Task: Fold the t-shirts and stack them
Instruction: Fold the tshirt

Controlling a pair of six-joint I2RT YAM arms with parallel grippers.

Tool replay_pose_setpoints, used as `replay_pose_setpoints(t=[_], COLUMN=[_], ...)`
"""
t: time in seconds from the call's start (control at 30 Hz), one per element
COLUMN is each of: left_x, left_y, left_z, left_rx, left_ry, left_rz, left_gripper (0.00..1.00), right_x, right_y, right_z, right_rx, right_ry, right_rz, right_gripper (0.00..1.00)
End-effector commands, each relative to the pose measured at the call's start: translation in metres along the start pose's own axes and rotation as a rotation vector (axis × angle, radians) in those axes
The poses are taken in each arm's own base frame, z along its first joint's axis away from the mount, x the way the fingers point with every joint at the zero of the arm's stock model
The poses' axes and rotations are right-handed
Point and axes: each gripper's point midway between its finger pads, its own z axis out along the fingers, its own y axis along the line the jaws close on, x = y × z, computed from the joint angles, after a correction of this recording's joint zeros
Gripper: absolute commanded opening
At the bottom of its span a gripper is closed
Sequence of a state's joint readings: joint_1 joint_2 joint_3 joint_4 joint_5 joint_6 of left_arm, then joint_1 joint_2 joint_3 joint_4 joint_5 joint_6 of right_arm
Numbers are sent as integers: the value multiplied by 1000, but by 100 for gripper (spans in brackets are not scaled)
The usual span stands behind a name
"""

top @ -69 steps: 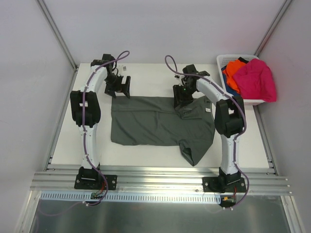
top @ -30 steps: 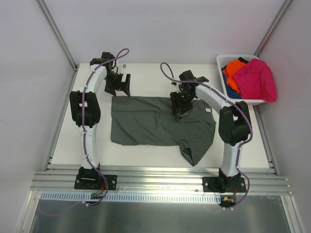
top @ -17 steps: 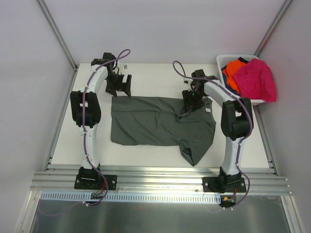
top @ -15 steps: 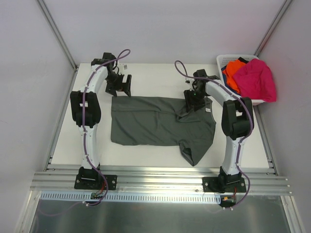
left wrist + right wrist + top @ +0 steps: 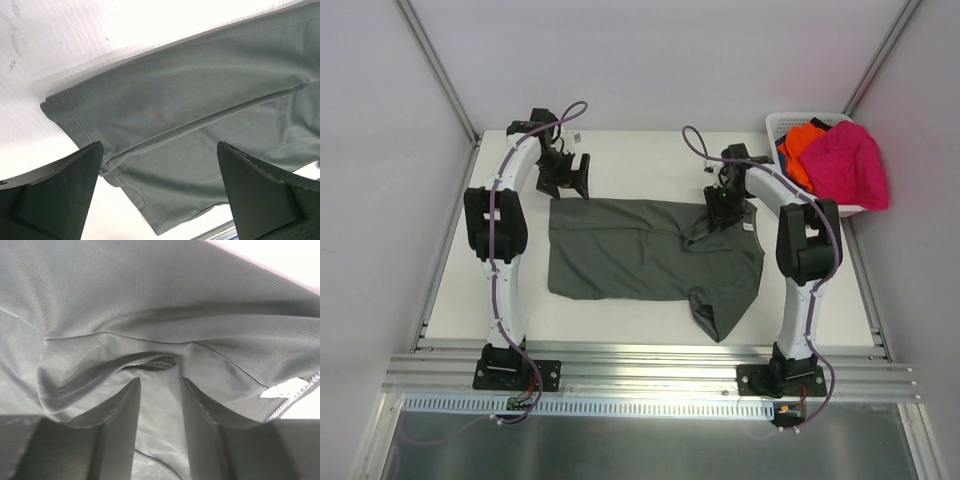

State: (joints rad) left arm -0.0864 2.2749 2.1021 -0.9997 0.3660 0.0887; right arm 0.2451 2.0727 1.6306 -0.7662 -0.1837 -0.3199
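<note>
A large dark grey-green t-shirt (image 5: 640, 250) lies spread on the white table, its right part rumpled and one sleeve pointing toward the near edge. My right gripper (image 5: 720, 210) presses down on the shirt's upper right, by the collar. In the right wrist view the right gripper (image 5: 160, 381) is partly open, with cloth lying in the gap and a stitched fold (image 5: 150, 364) bunched at the tips. My left gripper (image 5: 570, 183) hovers wide open just beyond the shirt's upper left corner. In the left wrist view the left gripper (image 5: 159, 145) is empty over the hemmed corner (image 5: 75, 115).
A white lattice basket (image 5: 775, 125) stands at the back right, holding a magenta-pink t-shirt (image 5: 845, 160), an orange one (image 5: 803, 140) and a sliver of blue (image 5: 790, 172). A white label (image 5: 282, 388) shows at the collar. Metal rails run along the table's near edge (image 5: 640, 372).
My right gripper has slid right across the shirt, pushing a fold along, and its jaws have narrowed. The left arm has stayed still.
</note>
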Motion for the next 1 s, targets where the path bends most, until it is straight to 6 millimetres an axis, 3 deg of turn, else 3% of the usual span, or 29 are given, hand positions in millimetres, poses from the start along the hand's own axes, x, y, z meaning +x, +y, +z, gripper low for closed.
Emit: replay_pose_setpoints(t=[0.0, 0.2, 0.27, 0.4, 0.6, 0.83, 0.97], left_x=[-6, -4, -4, -6, -12, -19, -20], left_y=[-17, -17, -16, -17, -21, -24, -25], left_z=[-25, -25, -25, -25, -22, -22, -25], left_rx=[12, 11, 8, 14, 38, 56, 54], left_ry=[-47, -44, -44, -49, -57, -73, -80], left_rz=[30, 29, 31, 31, 25, 26, 26], left_gripper=[99, 99, 99, 99, 98, 98, 98], right_x=[-8, -10, -13, -12, 8, 53, 65], right_y=[0, -3, -3, -4, 6, 30, 43], right_z=[-2, 3, 2, -8, -39, -51, -53], right_rx=[-18, -22, -22, -1, -9, -50, -75], right_ry=[-14, -6, -10, -17, -23, 28, 44], right_rz=[-24, -31, -31, -26, 10, 18, 5], right_gripper=[40, 26, 14, 4, 6, 8, 12])
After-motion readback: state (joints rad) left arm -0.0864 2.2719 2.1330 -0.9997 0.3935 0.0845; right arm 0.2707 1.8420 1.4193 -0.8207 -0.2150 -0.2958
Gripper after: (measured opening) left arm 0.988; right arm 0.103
